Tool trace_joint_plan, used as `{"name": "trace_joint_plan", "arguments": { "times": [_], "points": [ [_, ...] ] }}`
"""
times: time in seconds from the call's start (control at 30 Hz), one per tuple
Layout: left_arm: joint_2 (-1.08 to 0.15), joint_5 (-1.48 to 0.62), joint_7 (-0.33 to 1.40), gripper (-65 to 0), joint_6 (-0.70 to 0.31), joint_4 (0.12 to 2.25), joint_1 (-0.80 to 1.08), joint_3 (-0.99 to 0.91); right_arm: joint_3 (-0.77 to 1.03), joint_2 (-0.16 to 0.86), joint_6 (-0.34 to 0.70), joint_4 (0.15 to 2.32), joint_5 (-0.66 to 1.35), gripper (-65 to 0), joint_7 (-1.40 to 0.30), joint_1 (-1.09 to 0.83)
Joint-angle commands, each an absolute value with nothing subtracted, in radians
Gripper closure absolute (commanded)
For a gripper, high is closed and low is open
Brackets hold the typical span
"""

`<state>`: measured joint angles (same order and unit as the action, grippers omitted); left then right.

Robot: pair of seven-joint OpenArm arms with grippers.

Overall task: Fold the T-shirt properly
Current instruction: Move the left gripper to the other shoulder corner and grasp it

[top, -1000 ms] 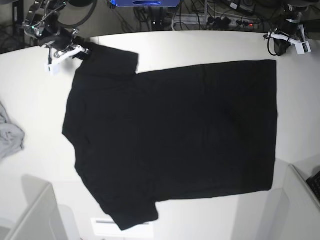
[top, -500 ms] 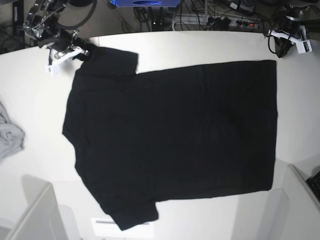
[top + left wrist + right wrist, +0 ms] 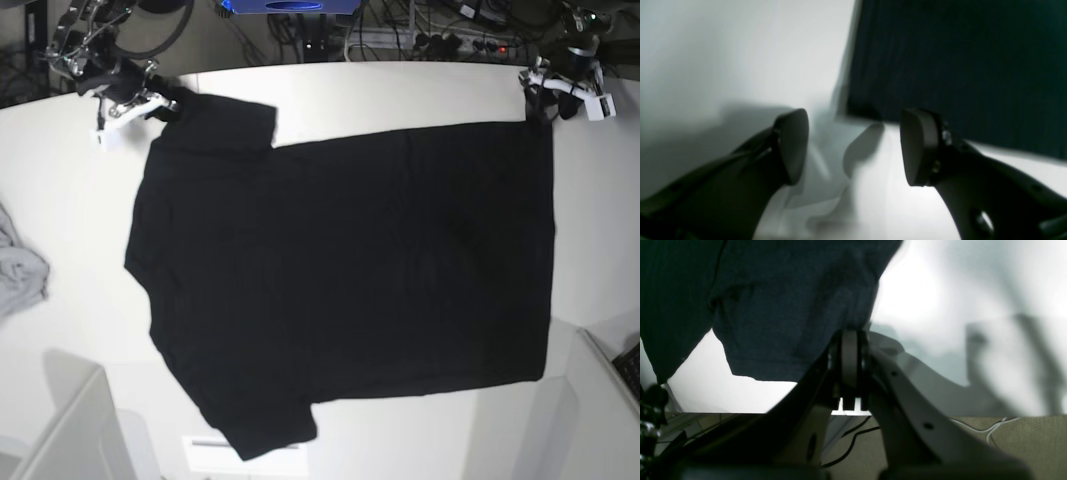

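Now the left gripper [image 3: 853,146] has spread its jaws wide, where a second ago it sat pressed together farther right at the table's far edge. It has also come in toward the shirt: in the base view it hangs at the far-right corner of the large black short-sleeved cotton T-shirt [image 3: 350,270], just beside the hem. The left wrist view shows both dark pads [image 3: 791,145] apart over bare white table [image 3: 723,50], with the shirt's corner lying just beyond them, not yet between them. Nothing is held there.

The right gripper [image 3: 849,356] is unchanged, clamped tight on the edge of the far-left sleeve; in its wrist view the dark cloth runs straight into the closed fingertips and hangs a little lifted off the table.

The shirt itself has not shifted: it lies flat and spread across the middle of the white table, collar end to the left, hem to the right, print not visible. A small light grey cloth [image 3: 20,270] sits apart at the left edge.

My reading is that the left arm is lining up to pinch the hem corner, so both far corners can be carried toward the near side for a first lengthwise fold.
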<state>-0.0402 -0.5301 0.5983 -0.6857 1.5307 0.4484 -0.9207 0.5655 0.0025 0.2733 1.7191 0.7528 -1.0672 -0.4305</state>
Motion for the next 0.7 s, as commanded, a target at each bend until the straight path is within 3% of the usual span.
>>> {"name": "trace_joint_plan", "arguments": {
  "times": [0.0,0.33,0.4,0.5,0.67],
  "points": [
    [-0.053,-0.532,0.625,-41.8,-0.69,1.531,0.444,-0.924,0.568,0.01,0.278,1.732,0.751,0.0,-1.072,-0.435],
    [-0.05,-0.524,0.639,-41.5,-0.687,1.518,0.4,-0.914,0.567,0.025,0.278,1.732,0.751,0.0,-1.07,-0.437],
    [-0.05,-0.524,0.639,-38.7,-0.687,1.518,0.4,-0.914,0.567,0.028,0.278,1.732,0.751,0.0,-1.067,-0.435],
    [-0.05,-0.524,0.639,-27.0,-0.687,1.518,0.389,-0.911,0.568,0.03,0.278,1.732,0.751,0.0,-1.066,-0.435],
    [-0.051,-0.524,0.639,-1.6,-0.67,1.518,0.386,-0.878,0.568,0.03,0.278,1.732,0.751,0.0,-1.066,-0.433]
  ]
}}
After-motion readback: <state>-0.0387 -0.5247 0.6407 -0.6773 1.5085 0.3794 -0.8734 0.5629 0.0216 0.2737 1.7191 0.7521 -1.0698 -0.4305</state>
